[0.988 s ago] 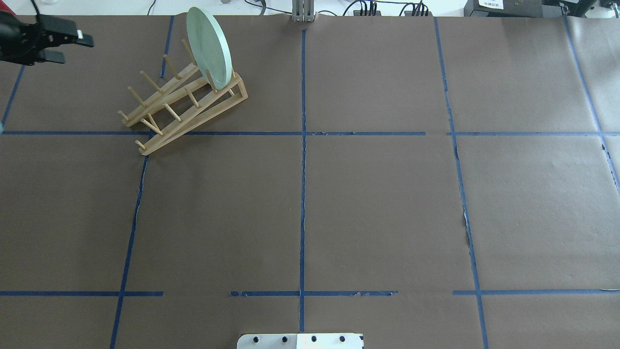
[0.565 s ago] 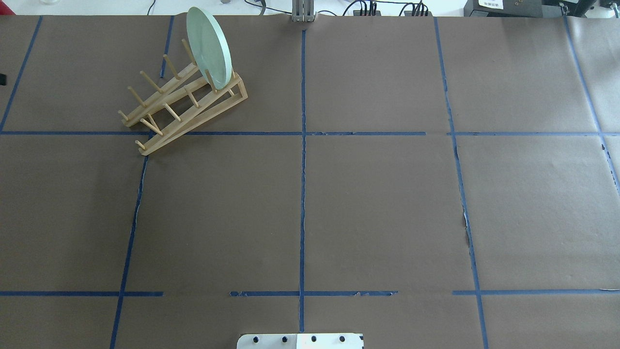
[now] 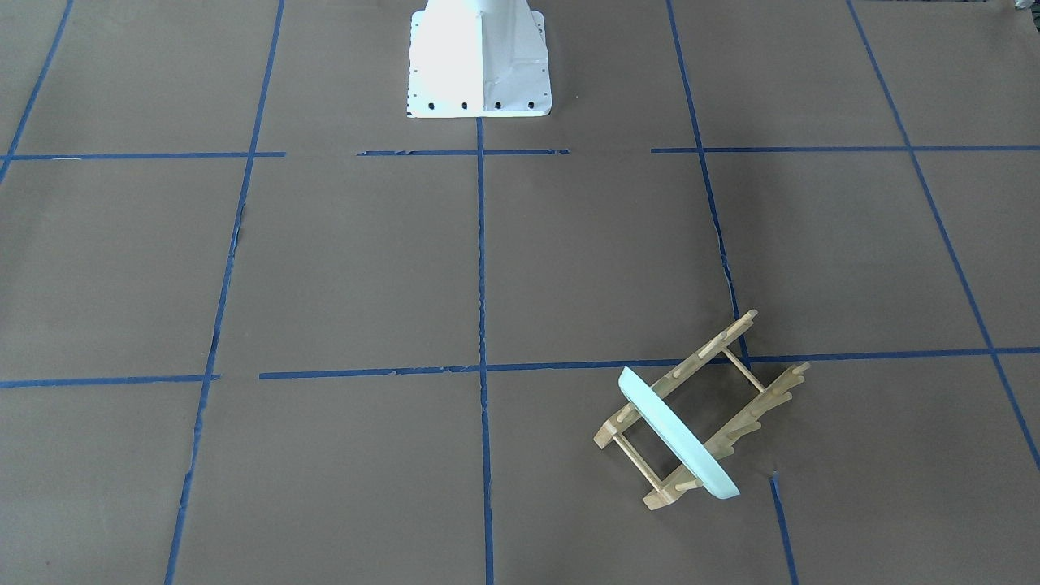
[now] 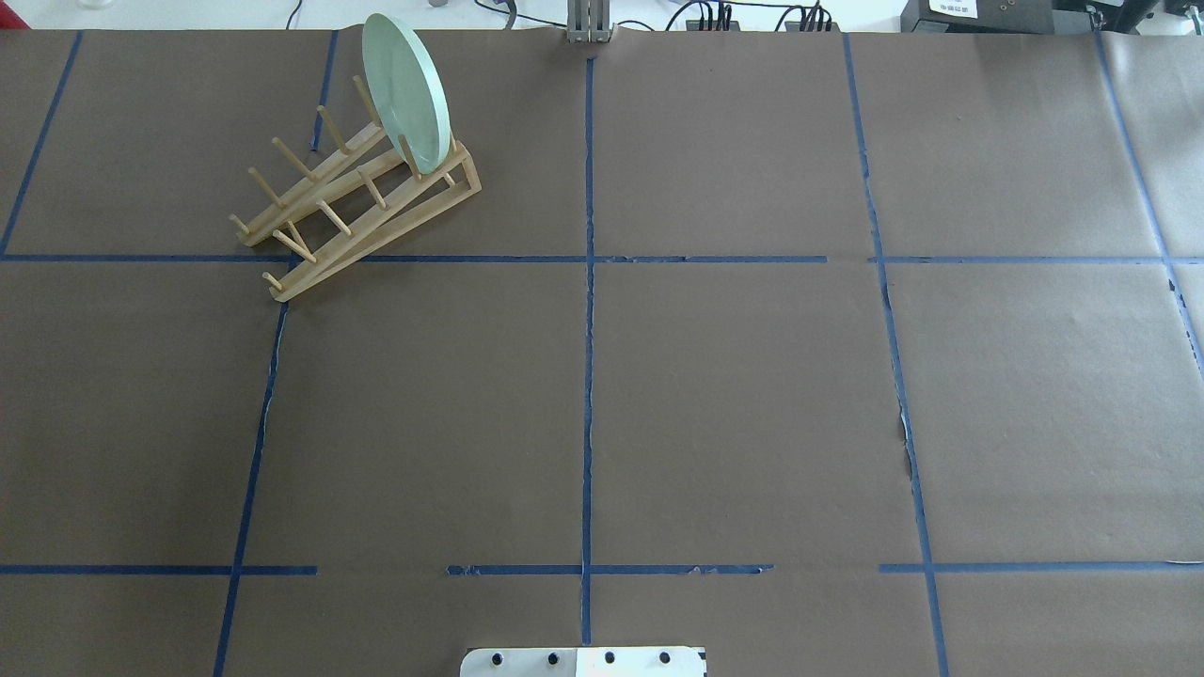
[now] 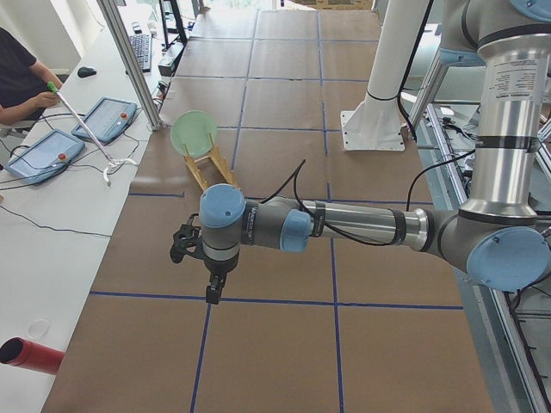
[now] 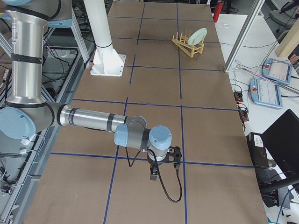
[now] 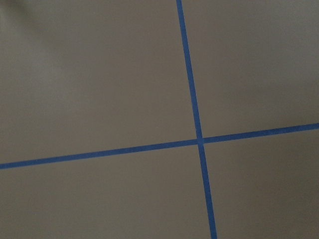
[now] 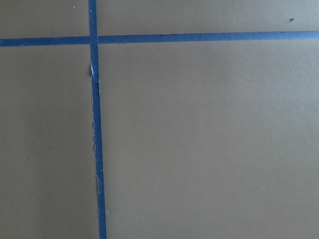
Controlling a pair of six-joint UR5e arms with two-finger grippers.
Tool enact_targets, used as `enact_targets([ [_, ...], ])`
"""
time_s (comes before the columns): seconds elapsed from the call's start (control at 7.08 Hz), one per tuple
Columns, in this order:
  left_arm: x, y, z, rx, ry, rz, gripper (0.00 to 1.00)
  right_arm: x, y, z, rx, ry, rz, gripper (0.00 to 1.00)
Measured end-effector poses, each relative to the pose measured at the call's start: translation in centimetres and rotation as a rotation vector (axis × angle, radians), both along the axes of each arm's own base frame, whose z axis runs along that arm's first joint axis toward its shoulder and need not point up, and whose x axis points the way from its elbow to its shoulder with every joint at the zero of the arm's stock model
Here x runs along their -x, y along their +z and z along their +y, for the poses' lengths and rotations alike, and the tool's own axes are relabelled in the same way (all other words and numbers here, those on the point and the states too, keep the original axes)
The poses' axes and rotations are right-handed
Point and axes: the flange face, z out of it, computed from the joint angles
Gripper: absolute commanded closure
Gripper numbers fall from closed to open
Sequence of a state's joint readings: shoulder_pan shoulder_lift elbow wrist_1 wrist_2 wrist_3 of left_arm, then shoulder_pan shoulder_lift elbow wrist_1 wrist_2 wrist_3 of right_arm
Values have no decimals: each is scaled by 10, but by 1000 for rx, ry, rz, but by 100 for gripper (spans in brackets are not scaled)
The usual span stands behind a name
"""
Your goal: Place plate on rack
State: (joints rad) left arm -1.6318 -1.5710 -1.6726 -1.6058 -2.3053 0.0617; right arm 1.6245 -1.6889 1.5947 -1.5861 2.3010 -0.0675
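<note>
The pale mint-green plate (image 4: pixel 406 89) stands on edge between the pegs at the far end of the light-wood rack (image 4: pixel 353 214). Both also show in the front view, the plate (image 3: pixel 678 435) across the rack (image 3: pixel 735 378). They show small in the left side view (image 5: pixel 194 133) and the right side view (image 6: pixel 198 35). My left gripper (image 5: pixel 207 284) hangs over bare paper, well short of the rack, at the table's left end. My right gripper (image 6: pixel 156 171) hangs over the table's far right end. I cannot tell whether either is open or shut.
The table is brown paper with a blue tape grid (image 4: pixel 588 259). The white robot base (image 3: pixel 478 61) stands at the near edge. Operator tables with tablets (image 5: pixel 103 120) flank the far side. A red cylinder (image 5: pixel 30 354) lies on a side table.
My left gripper, at the overhead view's upper left edge a second ago, has moved out of that view. The plate and rack have not moved.
</note>
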Motion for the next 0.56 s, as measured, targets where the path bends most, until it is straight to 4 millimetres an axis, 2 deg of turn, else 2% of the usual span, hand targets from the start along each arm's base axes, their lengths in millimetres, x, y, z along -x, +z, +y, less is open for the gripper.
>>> enact_targets([
  [0.14,0,4,10,25,5,8,0,0,0,0,0,0,0,0],
  [0.56,-6,38,46,92,15,26,0,0,0,0,1,0,0,0],
])
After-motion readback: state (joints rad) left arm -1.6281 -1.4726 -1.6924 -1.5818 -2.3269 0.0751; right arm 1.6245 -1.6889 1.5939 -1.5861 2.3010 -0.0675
